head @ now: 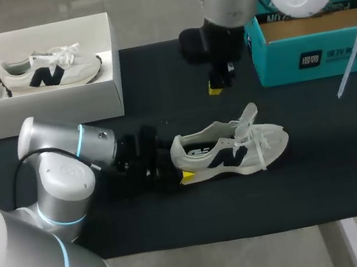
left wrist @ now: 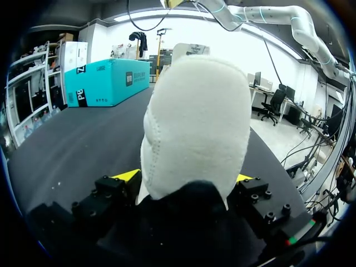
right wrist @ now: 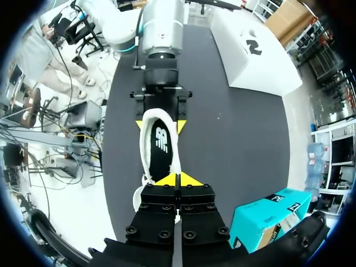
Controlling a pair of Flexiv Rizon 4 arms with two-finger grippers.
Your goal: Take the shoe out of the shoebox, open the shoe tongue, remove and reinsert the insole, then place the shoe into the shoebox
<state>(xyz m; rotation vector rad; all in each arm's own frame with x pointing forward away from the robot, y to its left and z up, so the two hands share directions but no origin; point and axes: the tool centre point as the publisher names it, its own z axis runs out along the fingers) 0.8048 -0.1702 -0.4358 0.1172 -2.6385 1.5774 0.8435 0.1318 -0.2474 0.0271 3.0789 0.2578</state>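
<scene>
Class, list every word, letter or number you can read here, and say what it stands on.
"N": side of the loose shoe and of the boxed shoe.
"LARGE": side of the teal shoebox.
"NB": the insole.
Too small to read: the dark label on the teal shoebox's front.

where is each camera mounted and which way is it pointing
Head view: fixed above and behind, looking down on the table; both arms show, left gripper shut on the shoe at its heel.
Left wrist view: on the left wrist, looking out past its gripper at the shoe's heel, teal box beyond.
Right wrist view: on the right wrist, looking down on the shoe; own right gripper shut, empty.
Shared: all three show the shoe and the left gripper.
</scene>
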